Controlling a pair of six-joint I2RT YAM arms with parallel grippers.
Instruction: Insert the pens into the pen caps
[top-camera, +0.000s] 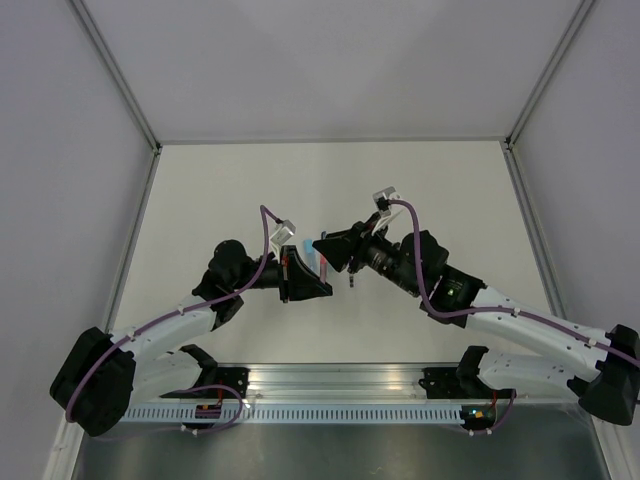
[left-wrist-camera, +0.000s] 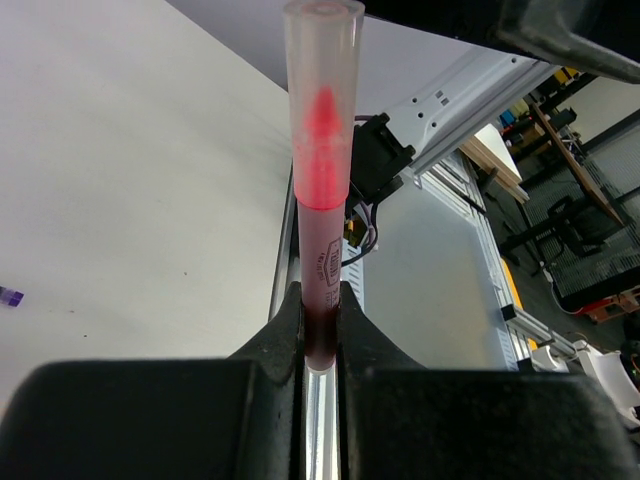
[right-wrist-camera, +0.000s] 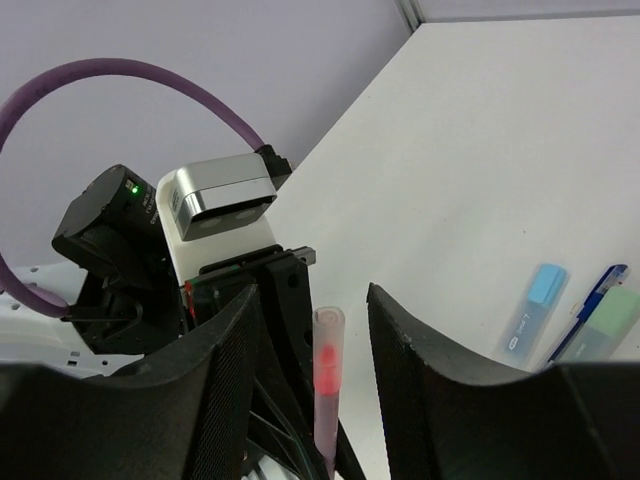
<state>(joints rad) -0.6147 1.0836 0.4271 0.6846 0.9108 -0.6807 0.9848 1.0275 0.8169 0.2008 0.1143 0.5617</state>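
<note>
Pen and cap meet in mid-air above the table's middle. The left gripper (left-wrist-camera: 320, 300) pinches the dark lower barrel of the red-pink pen (left-wrist-camera: 322, 250). The pinkish translucent cap (left-wrist-camera: 322, 80) stands over the pen's red tip at the far end. The right gripper (right-wrist-camera: 312, 320) is spread, one finger on either side of the cap and, as far as its wrist view shows, touching neither.

The danger lies in that gap. A finger pulled away crooked could clip the cap, and because the pinch sits far from the capped end, a light knock would tilt the pen or slide it through the jaws. How deeply the cap is seated cannot be told. If it is only resting on, it may fall when the pen is laid down.

Beneath, the white matt table (top-camera: 420, 190) holds a light blue cap (right-wrist-camera: 535, 310), with a blue pen (right-wrist-camera: 595, 300) just beside a mint green cap (right-wrist-camera: 610, 325). A small purple piece (left-wrist-camera: 8, 296) lies at the frame edge, too cropped to name. Plain pale walls (top-camera: 330, 60) close three sides. Past the aluminium rail (top-camera: 340, 385) at the arms' bases, workshop benches (left-wrist-camera: 570, 150) crowd the room.
</note>
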